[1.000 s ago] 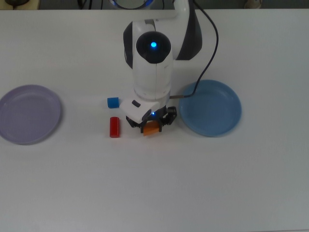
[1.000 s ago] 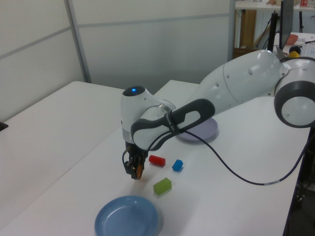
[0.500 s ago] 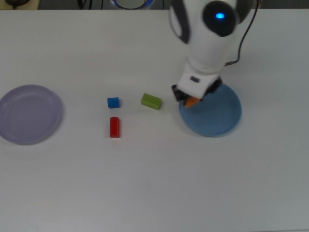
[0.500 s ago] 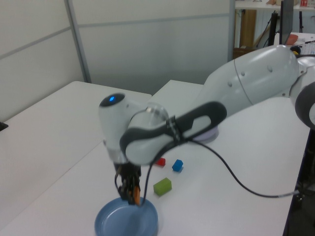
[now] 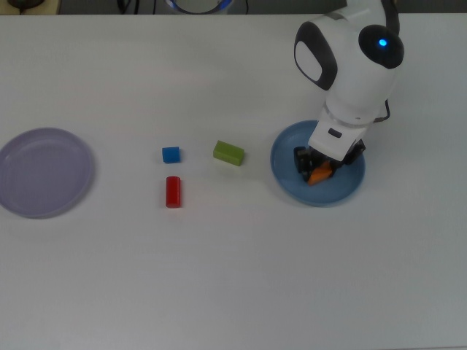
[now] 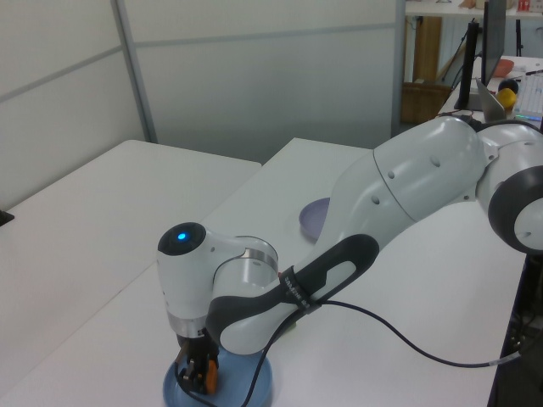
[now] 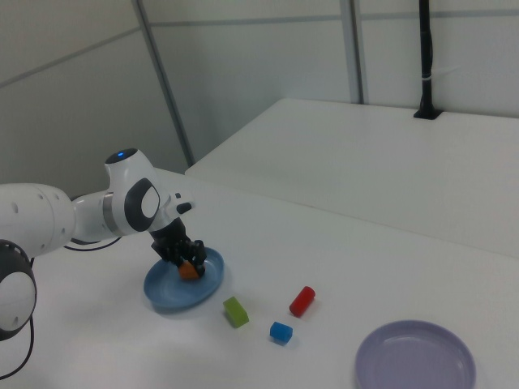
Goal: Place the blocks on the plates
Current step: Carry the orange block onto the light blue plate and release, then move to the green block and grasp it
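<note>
Over the light blue plate (image 5: 286, 181), the gripper (image 5: 317, 170) was clamped on the orange block (image 5: 319, 174), holding it low inside the plate's rim. The top view and the right view showed the green bar (image 5: 228, 153), blue cube (image 5: 171, 154) and red cylinder (image 5: 173, 192) lying on the white table (image 5: 233, 277) away from the light blue plate, toward the lavender plate (image 5: 44, 172), which held nothing. The left view showed only an edge of the lavender plate behind the arm and none of the three loose blocks. The arm reached down steeply, its wrist bent over the light blue plate, fingers pointing downward.
</note>
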You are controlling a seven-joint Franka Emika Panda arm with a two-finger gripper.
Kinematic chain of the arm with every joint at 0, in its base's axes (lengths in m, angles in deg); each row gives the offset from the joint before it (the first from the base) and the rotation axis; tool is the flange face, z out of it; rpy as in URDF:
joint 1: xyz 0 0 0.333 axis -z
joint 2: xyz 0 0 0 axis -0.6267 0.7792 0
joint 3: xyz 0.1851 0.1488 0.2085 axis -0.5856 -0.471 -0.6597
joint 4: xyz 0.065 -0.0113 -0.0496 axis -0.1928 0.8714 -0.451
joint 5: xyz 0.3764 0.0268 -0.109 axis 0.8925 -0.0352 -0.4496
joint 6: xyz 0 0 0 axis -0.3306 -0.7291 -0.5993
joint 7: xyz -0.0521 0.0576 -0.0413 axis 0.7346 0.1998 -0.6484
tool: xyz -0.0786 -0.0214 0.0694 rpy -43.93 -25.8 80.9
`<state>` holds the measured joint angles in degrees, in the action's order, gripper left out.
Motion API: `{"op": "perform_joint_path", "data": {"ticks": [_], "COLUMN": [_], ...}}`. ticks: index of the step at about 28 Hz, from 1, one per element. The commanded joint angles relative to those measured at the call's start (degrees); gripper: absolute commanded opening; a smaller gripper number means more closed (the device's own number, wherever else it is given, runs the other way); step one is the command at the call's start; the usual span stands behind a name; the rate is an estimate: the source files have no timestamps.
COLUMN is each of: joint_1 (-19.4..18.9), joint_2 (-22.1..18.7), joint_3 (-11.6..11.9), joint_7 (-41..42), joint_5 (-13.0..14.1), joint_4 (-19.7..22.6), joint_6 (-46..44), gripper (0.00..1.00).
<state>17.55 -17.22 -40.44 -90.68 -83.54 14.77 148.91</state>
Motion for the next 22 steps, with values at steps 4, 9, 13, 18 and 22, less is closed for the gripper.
{"op": "perform_joint_path", "data": {"ticks": [4, 9, 13, 18, 22], "joint_1": [0.2, 1.8, 2.3, 5.7, 8.6], "joint_2": [-2.8, -4.4, -5.7, -6.8, -7.2], "joint_3": [1.1, 1.7, 3.6, 5.4, 5.2], "joint_7": [-3.1, -10.0, -14.0, -11.6, 4.4], "joint_5": [-1.0, -0.7, -0.6, 0.2, 1.1], "joint_4": [0.5, 0.5, 0.6, 1.1, 4.5], "joint_6": [-0.6, -3.8, -6.0, -7.7, -7.9], "gripper": [1.0, 1.0, 1.0, 1.0, 1.0]}}
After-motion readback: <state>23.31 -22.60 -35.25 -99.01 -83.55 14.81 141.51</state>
